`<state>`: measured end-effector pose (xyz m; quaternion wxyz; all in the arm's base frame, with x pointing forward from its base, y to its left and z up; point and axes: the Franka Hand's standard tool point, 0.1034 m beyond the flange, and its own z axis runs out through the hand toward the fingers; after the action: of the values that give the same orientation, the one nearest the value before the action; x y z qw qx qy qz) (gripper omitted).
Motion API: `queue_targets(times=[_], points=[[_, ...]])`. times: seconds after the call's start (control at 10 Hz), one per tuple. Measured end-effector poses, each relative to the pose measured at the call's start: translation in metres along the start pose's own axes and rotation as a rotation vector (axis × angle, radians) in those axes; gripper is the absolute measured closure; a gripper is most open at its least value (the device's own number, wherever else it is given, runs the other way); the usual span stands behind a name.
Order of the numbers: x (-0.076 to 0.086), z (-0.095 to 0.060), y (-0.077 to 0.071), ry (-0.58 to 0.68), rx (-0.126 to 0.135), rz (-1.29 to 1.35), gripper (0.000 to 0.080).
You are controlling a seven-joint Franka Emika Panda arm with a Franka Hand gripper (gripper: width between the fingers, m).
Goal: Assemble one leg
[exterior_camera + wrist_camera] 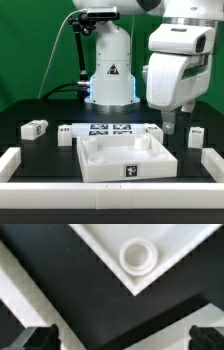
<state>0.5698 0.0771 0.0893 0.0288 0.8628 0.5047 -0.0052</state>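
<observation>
Small white legs lie on the black table in the exterior view: one at the left with a tag on its face, one beside the marker board, and one at the right. The large white tray-like part sits front centre. My gripper hangs well above the table, off the tray's right front corner and left of the right leg. In the wrist view my gripper is open and empty. Below it are a corner of a white part with a round socket and bare black table.
The marker board lies behind the tray. Another small white block sits at its right end. A low white wall borders the table at the front and sides. The robot base stands at the back.
</observation>
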Motion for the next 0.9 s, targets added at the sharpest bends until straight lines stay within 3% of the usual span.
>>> queue_targets(times=[0.3, 0.7, 0.9], points=[[-0.024, 0.008, -0.007, 0.011, -0.007, -0.276, 0.015], [-0.026, 0.01, -0.008, 0.006, -0.006, -0.3, 0.015], [-0.039, 0.018, -0.011, 0.033, -0.034, -0.463, 0.015]])
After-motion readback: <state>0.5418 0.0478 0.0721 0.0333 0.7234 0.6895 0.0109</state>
